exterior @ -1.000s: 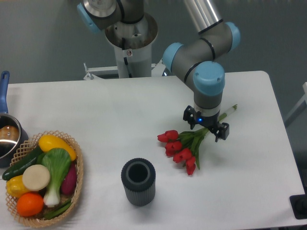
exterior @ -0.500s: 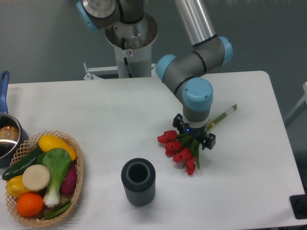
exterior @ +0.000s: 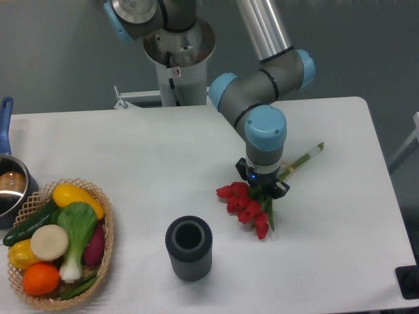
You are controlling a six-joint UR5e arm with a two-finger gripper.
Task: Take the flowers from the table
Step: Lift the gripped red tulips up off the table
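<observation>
One bunch of flowers [exterior: 249, 208], red tulip buds with green leaves, lies on the white tabletop [exterior: 163, 157] right of centre, its pale stems running up and to the right from under the arm's wrist. The buds sit slightly more gathered than half a second ago, but the bunch as a whole lies in essentially the same place. The tool [exterior: 262, 188] now stands directly over the leafy middle of the bunch, where stems meet buds. A second ago it hung further right, over the stems, with both dark fingers plainly spread on either side; since then it has slid left and come lower. Its fingers show above the leaves and are now closing onto the stems. The flowers seem to rest on the tabletop.

In front of the bunch, toward the near edge, a dark ribbed cylindrical vase [exterior: 188, 248] stands upright, open at the top, well apart from the buds. At the far left a wicker basket [exterior: 105, 229] holds assorted vegetables and fruit. Beyond it, at the left edge, is a pot with a blue handle [exterior: 8, 173]. None of these has shifted.
</observation>
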